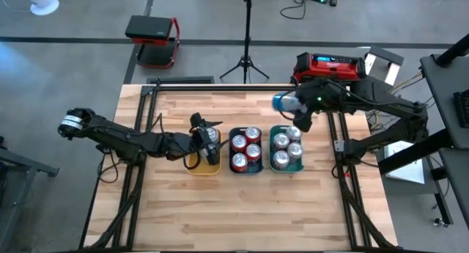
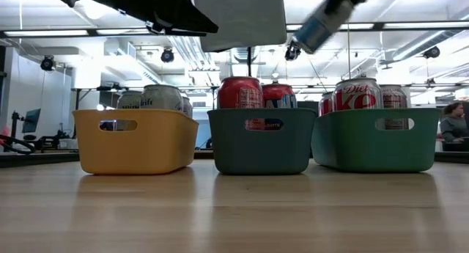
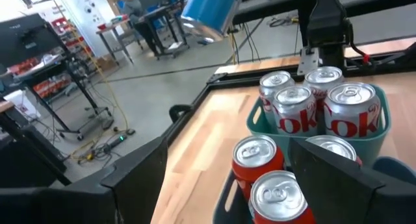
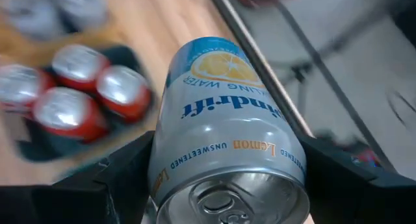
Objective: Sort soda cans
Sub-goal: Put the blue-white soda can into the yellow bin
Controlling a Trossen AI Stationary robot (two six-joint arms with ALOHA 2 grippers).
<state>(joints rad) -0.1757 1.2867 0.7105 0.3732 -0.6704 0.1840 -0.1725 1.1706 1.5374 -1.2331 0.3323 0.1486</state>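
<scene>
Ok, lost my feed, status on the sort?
Right gripper shut on blue lemon can, airborne behind green bin. Left gripper open over yellow bin. Nothing blocking.

The left arm reaches in from the left edge of the table, stretched long and low, elbow slightly bent, its wrist pointing toward the middle. The left tool (image 1: 209, 144) hangs over the yellow bin (image 1: 192, 163), its two dark fingers (image 3: 140, 178) spread well apart with nothing between them.

The right arm comes in from the right side, folded back on itself, forearm angled toward the far edge of the table. The right tool (image 1: 293, 106) is raised high, its fingers (image 4: 120, 172) clamped on either side of a blue lemon sparkling-water can (image 4: 227, 133) (tipped, lid facing the wrist camera).
</scene>
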